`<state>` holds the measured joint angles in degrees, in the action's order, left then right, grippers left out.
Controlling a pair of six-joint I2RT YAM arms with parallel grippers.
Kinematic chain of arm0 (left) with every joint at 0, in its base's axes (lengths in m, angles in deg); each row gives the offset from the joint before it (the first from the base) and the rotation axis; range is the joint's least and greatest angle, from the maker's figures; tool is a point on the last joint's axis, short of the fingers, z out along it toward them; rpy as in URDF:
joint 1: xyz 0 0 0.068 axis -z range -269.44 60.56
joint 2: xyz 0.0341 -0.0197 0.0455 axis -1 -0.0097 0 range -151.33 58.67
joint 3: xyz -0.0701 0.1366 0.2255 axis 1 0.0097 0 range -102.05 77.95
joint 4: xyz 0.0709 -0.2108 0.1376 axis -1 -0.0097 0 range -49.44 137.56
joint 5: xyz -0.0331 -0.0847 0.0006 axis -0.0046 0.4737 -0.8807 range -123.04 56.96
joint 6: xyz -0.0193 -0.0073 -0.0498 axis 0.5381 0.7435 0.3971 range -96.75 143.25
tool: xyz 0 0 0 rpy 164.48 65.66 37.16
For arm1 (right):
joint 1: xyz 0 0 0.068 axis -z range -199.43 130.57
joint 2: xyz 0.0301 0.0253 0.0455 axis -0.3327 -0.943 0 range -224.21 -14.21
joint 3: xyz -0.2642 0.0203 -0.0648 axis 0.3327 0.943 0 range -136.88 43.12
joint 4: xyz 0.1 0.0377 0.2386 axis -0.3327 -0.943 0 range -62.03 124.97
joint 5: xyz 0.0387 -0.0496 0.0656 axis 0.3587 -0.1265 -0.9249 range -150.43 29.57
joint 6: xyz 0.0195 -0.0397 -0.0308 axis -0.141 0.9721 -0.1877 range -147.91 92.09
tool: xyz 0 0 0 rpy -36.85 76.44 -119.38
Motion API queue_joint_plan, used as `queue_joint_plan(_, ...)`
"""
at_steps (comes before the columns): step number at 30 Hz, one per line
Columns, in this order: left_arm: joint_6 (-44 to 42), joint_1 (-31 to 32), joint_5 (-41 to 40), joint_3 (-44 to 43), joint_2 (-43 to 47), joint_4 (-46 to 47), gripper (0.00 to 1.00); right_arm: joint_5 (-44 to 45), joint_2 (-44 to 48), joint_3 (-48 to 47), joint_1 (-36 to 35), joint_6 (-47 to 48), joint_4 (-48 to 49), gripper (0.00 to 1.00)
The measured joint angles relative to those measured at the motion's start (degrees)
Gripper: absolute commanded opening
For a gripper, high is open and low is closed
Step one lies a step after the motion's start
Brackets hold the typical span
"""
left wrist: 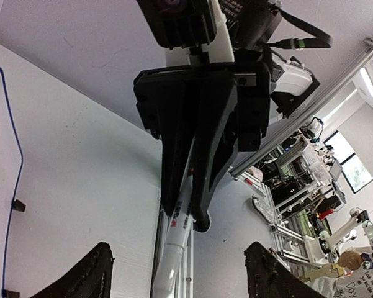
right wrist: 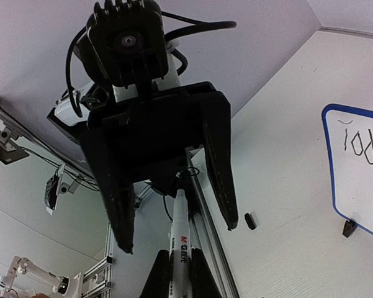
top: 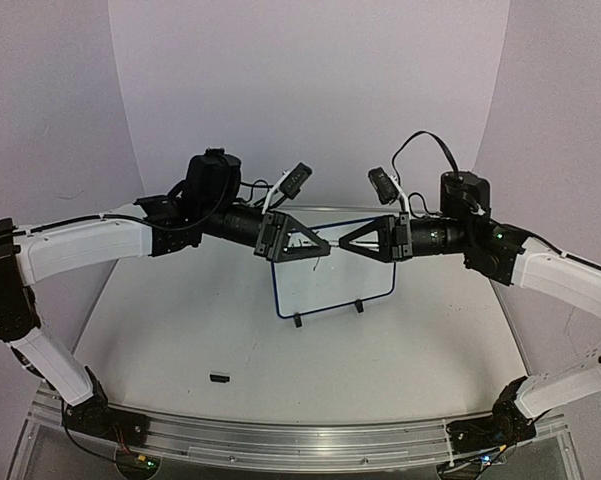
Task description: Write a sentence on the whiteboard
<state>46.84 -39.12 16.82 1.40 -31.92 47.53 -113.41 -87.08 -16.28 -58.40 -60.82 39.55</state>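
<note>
The whiteboard [top: 375,285] stands on its two black feet mid-table, blue rim showing. Part of the sentence [right wrist: 360,144], black script starting "Tod", shows in the right wrist view on the board [right wrist: 366,186]. Both grippers meet tip to tip above the board's top edge. My right gripper [right wrist: 180,257] is shut on the white marker [right wrist: 182,239], its tip pointing at the left arm. My left gripper [left wrist: 178,248] is open, its fingers [left wrist: 87,276] wide on either side of the marker [left wrist: 172,251] without touching it. In the top view the left gripper [top: 325,248] faces the right gripper [top: 343,241].
A small black block lies on the white table [top: 180,330] in front of the left arm. The aluminium rail [top: 300,440] runs along the near edge. The board's blue rim [left wrist: 15,155] passes left of the left gripper.
</note>
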Motion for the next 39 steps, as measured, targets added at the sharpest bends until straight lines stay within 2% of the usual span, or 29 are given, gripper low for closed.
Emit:
queue_joint_plan(4, -3.1, -0.5, -4.3, -0.2, 2.2, -6.7, 0.89, 4.4, 1.5, 0.4, 0.0, 1.7, -2.4, 0.0)
queue_joint_plan(8, -4.8, -3.3, -7.0, -0.2, 6.5, -12.5, 0.92, 7.6, 5.3, 2.0, 0.7, 3.0, -4.0, 0.0)
queue_joint_plan(14, -8.8, -10.6, -10.4, -0.5, 11.9, -22.6, 0.95, 10.4, 9.5, 4.2, 2.6, 4.6, -6.1, 0.0)
queue_joint_plan(21, -17.1, -15.3, -14.0, -4.0, 12.1, -34.6, 0.95, 12.5, 12.0, 9.0, 4.9, 6.0, -7.9, 0.0)
queue_joint_plan(29, -23.3, -20.6, -13.8, -4.7, 6.7, -35.9, 0.92, 13.1, 14.3, 13.4, 7.3, 8.5, -8.5, 0.0)
queue_joint_plan(39, -28.3, -18.2, -15.1, -1.4, -1.2, -30.3, 0.91, 14.8, 14.3, 19.5, 8.1, 7.7, -1.3, 0.0)
